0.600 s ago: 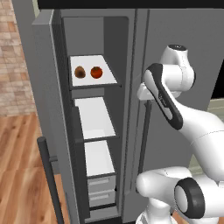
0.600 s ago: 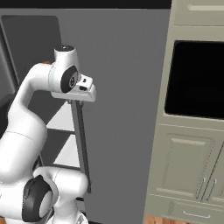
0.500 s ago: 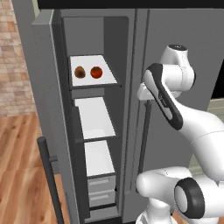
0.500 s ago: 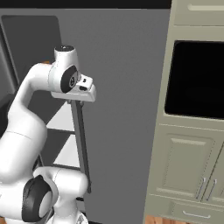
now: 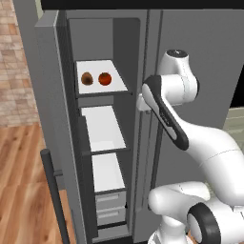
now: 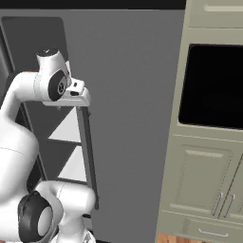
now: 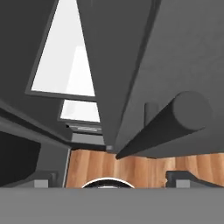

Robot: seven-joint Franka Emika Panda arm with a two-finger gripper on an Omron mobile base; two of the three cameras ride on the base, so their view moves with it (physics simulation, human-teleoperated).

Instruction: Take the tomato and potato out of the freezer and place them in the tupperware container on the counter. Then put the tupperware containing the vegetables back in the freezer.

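Tomato (image 5: pixel 105 78): small, round, red-orange, on top white shelf (image 5: pixel 119 83) of freezer (image 5: pixel 95 119); no long axis; dark spot faintly visible on near face, orientation otherwise not discernible.

Potato (image 5: pixel 86 78): brown oval lump, just beside tomato on its left in left base view, apparently not touching; long axis roughly upright in that view, slightly tilted; too small to say more.

Freezer: tall narrow grey cabinet, long axis vertical, compartment open. Grey door (image 5: pixel 52 133) swung out to left in left base view, long dark bar handle (image 5: pixel 55 195) running vertically along its edge. Two further white shelves below the top one, small drawers (image 5: pixel 111 205) at bottom. Second dark bar handle (image 7: pixel 162 127) on closed neighbouring grey panel, crossing hand view diagonally, close to camera. No labels, brands or writing readable anywhere.

Tool (image 7: pixel 107 178): at inner edge of closed panel, level with top shelf, right of the opening in left base view; finger tips (image 7: pixel 41 179) set wide apart, nothing between them.

Wooden floor (image 5: pixel 21 190) under freezer; brick wall (image 5: pixel 12 62) at left; pale cabinet with dark oven window (image 6: pixel 213 85) at right in right base view.
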